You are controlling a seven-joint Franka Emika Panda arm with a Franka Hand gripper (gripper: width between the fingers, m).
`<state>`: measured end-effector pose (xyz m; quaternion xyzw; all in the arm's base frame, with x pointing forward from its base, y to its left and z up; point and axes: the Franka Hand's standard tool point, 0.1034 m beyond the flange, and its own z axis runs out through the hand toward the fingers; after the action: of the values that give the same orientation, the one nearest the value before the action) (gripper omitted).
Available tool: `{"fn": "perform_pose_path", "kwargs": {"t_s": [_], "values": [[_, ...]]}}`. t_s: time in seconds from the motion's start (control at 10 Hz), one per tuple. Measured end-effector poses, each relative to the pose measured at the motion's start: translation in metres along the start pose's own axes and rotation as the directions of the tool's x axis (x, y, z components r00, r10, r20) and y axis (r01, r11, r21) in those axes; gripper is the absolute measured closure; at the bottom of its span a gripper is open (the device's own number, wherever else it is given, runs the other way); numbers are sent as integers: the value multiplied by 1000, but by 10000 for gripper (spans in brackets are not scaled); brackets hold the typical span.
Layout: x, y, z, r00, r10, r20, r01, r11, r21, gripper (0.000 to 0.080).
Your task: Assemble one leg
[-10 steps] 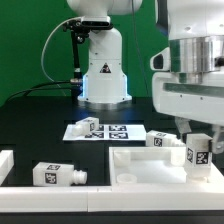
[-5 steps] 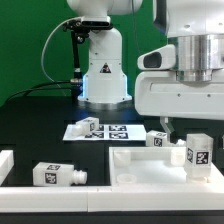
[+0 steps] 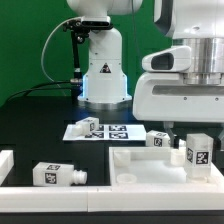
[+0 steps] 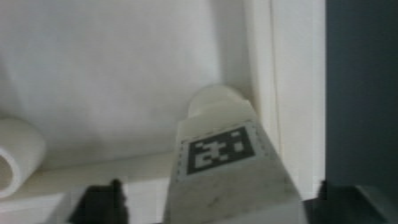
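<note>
A white leg (image 3: 200,151) with a square tag stands upright in the near corner of the large white tray-like part (image 3: 140,168), at the exterior view's right. My gripper (image 3: 197,130) hangs just above it, open and empty. In the wrist view the same leg (image 4: 226,150) rises between my two dark fingertips (image 4: 103,200), with a gap on each side. Nothing touches the fingers. Three more legs show: one on the marker board (image 3: 88,126), one behind the tray (image 3: 160,139), and one lying at the front left (image 3: 55,175).
The marker board (image 3: 118,131) lies mid-table in front of the robot base (image 3: 103,70). A white part's edge (image 3: 5,160) sits at the exterior view's left. A white rail (image 3: 60,197) runs along the front. The tray rim (image 4: 285,80) is beside the leg.
My gripper has kept its height at the upright leg, and the leg has stayed standing in the tray's corner. The other legs have not moved.
</note>
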<state>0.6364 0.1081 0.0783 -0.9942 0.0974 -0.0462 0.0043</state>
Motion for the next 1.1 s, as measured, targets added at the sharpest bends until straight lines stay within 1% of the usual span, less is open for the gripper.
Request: {"fn": "perform_pose_path", "kwargs": {"t_s": [0.1,0.2,0.4,0.5,0.6,0.7,0.8,0.9,1.0,1.1], "values": [[0,0,0,999,50,0,-50,999,1,437],[0,0,0,989,146,1,-146,989,1,514],[0,-1,1,958,287,1,-287,958,-1,514],[1,-4,2,911,412,-4,-412,911,-1,514],[1,-4,2,845,535,-8,-535,845,-3,514],[2,-2,3,740,673,2,-673,740,5,514],[2,0,3,580,814,35,-815,579,19,514],[1,-1,3,393,916,80,-919,392,23,514],[1,-2,4,250,961,114,-968,250,20,514],[1,-2,4,179,975,132,-984,178,17,514]]}}
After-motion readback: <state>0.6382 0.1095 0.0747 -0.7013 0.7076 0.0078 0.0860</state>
